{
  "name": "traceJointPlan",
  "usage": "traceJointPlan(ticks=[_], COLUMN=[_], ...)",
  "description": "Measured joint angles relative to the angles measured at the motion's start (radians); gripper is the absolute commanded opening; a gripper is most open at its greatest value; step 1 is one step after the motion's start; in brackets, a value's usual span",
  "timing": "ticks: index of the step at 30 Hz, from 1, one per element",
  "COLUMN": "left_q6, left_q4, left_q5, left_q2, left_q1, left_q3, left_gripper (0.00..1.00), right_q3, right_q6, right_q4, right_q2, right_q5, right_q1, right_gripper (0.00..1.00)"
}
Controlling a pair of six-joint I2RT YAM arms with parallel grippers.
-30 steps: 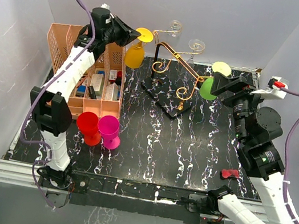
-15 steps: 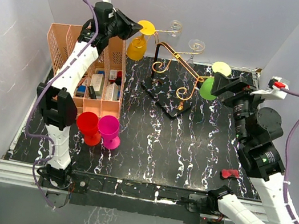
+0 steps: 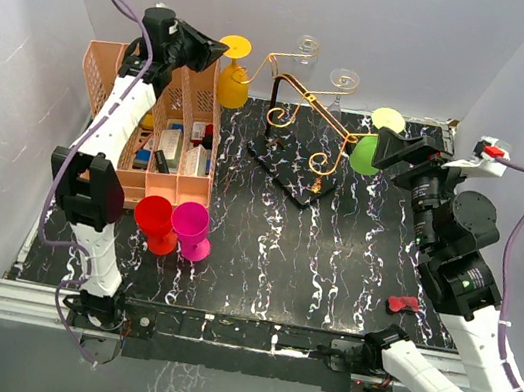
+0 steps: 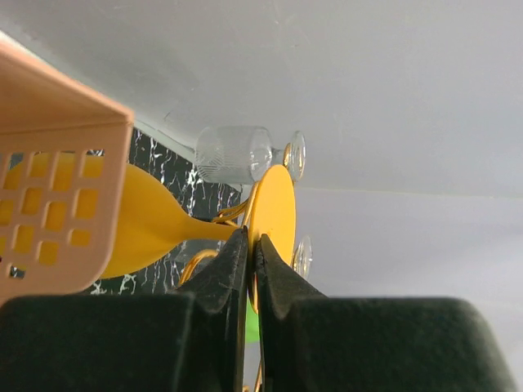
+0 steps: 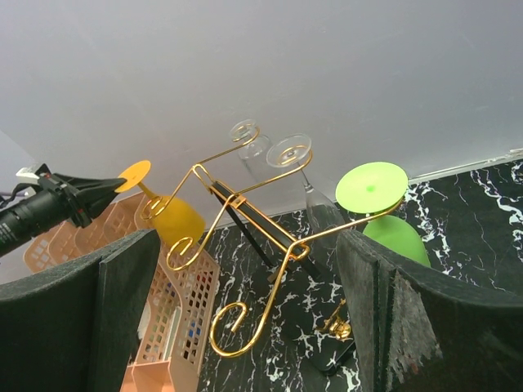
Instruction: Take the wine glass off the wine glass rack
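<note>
My left gripper (image 3: 217, 46) is shut on the flat foot of a yellow wine glass (image 3: 233, 84), held high at the back left with its bowl hanging down. In the left wrist view the jaws (image 4: 249, 237) pinch the yellow foot (image 4: 274, 204) edge-on. The foot sits a little left of the upper arm tip of the gold wine glass rack (image 3: 311, 93). In the right wrist view the yellow glass (image 5: 176, 222) lies close to a scroll end; whether they touch I cannot tell. My right gripper (image 3: 389, 149) stands open beside a green glass (image 3: 364, 155) hanging on the rack (image 5: 245, 204).
Two clear glasses (image 3: 344, 78) hang at the rack's far side. A peach slotted organiser (image 3: 110, 78) stands under my left arm. Red (image 3: 155, 218) and pink (image 3: 193, 227) cups stand in front of it. A small red object (image 3: 402, 304) lies near right.
My left gripper has drawn the yellow glass to the left, away from the rack's arm. The right arm has stayed still.
</note>
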Motion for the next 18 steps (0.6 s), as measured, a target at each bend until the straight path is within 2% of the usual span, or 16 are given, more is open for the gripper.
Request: traceJointPlan(ticks=[7, 18], left_q6=[-0.071, -0.183], left_q4=[0.082, 0.194], left_q5=[0.014, 0.062], left_q2=[-0.148, -0.361], left_q1=[0.026, 0.052], left_q3=[-0.220, -0.476], left_gripper=[0.00, 0.00], right_q3=[0.000, 0.005], right_q6=[0.005, 0.026], right_q4=[-0.003, -0.013], right_q2=[0.005, 0.018], right_q5=[-0.005, -0.027], right_q1=[0.000, 0.000], right_gripper=[0.99, 0.99])
